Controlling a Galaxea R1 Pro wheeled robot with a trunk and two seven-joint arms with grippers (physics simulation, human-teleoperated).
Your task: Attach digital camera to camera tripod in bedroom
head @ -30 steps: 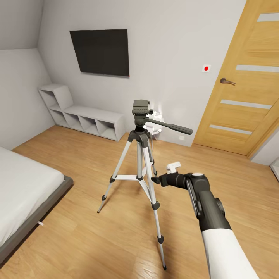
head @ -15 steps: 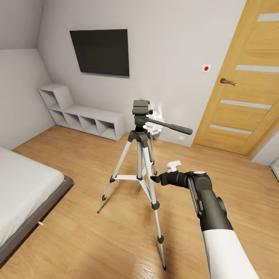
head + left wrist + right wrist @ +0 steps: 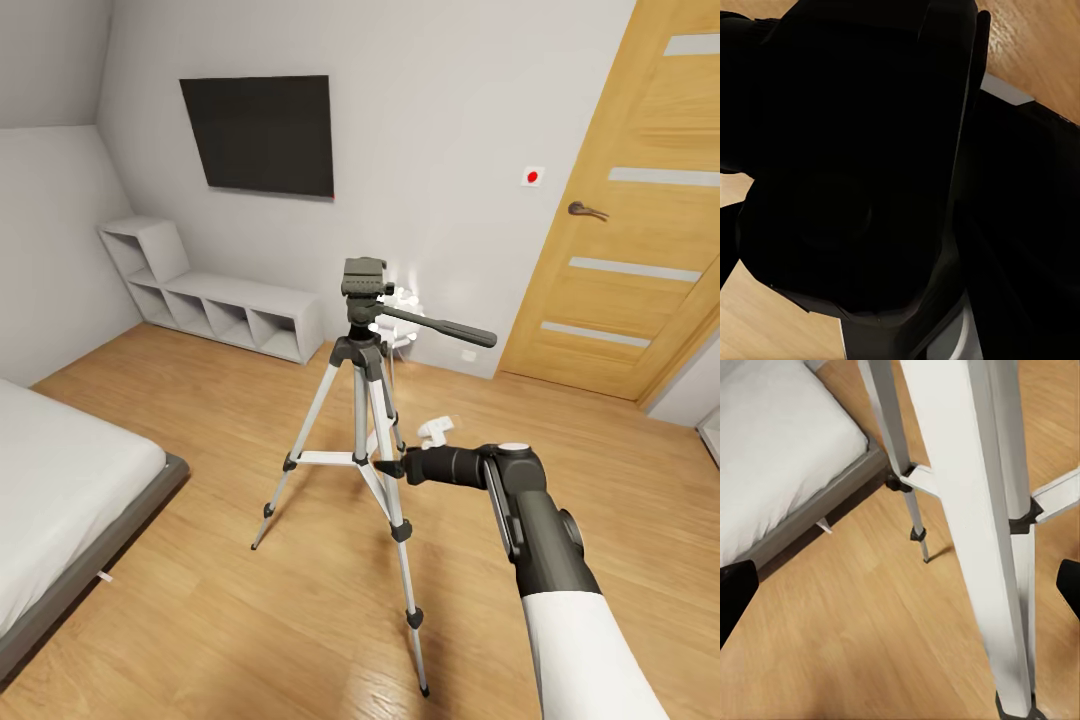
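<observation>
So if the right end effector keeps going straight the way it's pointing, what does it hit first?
Most likely the camera tripod. The right end effector points at its near silver leg, which stands between the two fingertips in the right wrist view. Exact depth is hard to judge.

The camera tripod (image 3: 362, 400) has smooth, satiny silver metal legs with matt black plastic joints (its head looks equally dull). The floor (image 3: 200, 600) is light, faintly glossy wood.

The light wood floor (image 3: 200, 600) bears the camera tripod (image 3: 362, 400), bed (image 3: 60, 490) and low shelf (image 3: 215, 300).
</observation>
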